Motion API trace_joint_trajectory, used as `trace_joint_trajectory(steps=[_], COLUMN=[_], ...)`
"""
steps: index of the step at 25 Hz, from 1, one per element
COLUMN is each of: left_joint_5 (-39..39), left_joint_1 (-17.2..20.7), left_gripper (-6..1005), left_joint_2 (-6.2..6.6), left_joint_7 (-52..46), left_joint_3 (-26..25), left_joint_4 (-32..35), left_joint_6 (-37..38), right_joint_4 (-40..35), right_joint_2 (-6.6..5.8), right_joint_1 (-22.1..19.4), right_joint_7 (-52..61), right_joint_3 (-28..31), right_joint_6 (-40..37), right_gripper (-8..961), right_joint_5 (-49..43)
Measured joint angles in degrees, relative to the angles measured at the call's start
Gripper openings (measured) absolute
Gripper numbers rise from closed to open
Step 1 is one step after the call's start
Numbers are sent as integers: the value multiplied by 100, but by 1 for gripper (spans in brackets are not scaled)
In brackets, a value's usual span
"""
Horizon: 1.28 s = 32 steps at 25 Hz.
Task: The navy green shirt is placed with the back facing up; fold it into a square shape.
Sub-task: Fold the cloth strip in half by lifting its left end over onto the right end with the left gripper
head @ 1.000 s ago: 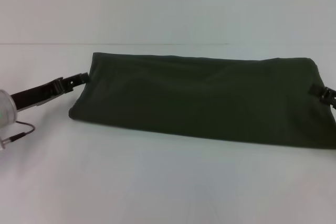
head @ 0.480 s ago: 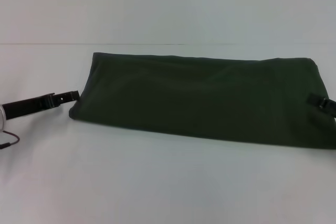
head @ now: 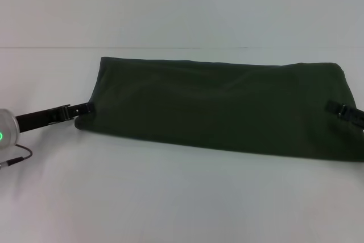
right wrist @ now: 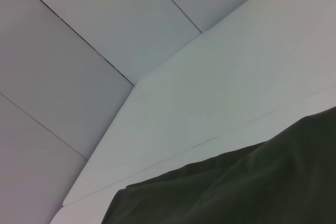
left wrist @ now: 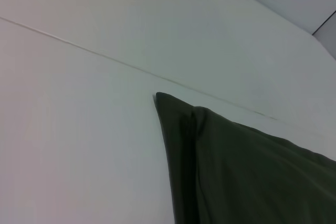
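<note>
My left pincer (head: 85, 107) sits low at the L end of the navy green shirt (head: 216, 103), tip right on the near-left corner of the cloth where it meets the table (head: 170, 197). Fingers are wide open at the hem, with no fabric pinched, but I can't tell whether they're touching the edge. The arm runs back from it toward the L edge of the head view, w/ a pale round housing (head: 7, 131) showing a small green light and a thin cable below it.

My right pincer (head: 335, 108) is at the opposite end, lying over the R end of the shirt, partly cut off by the frame edge. Can't tell how wide it's open or if it holds anything.

Shirt lies flat on the white table as a long dark olive band, running L to R across the middle of the head view, far edge fairly straight, near edge slanting down toward the R. Plain side up, no lettering visible. Soft wrinkles across the top, L end narrower than the R.

Left wrist cam: a pointed folded corner of the shirt (left wrist: 236, 171) on the white surface, doubled layer visible along the edge, thin seam line in the table beyond. Right wrist cam: shirt edge (right wrist: 236, 187) w/ the table's far corner and pale wall panels behind.
</note>
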Motion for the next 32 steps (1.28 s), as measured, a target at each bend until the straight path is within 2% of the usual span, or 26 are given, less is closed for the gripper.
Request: trace_joint_trajectory(steps=[8, 16, 24, 30, 32], left_joint_5=[118, 146, 289, 302, 302], left_joint_1=[-97, -81, -103, -117, -117], left_gripper=[724, 706, 688, 463, 330], left_joint_2=[-103, -140, -140, -138, -138], left_joint_7=[26, -22, -14, -6, 10], left_joint_3=[8, 16, 231, 294, 295], left_joint_4=[-17, 15, 109, 114, 115], left_joint_6=[-32, -18, 5, -14, -14], right_joint_4=[0, 0, 0, 0, 0], right_joint_2=[11, 9, 9, 9, 9], right_joint_1=[33, 36, 36, 36, 36], right_joint_7=[0, 0, 2, 20, 31], right_joint_3=[-21, -21, -13, -20, -21], right_joint_6=[16, 16, -8, -31, -35], right_gripper=[864, 864, 864, 861, 860], right_joint_5=[1, 1, 2, 1, 1])
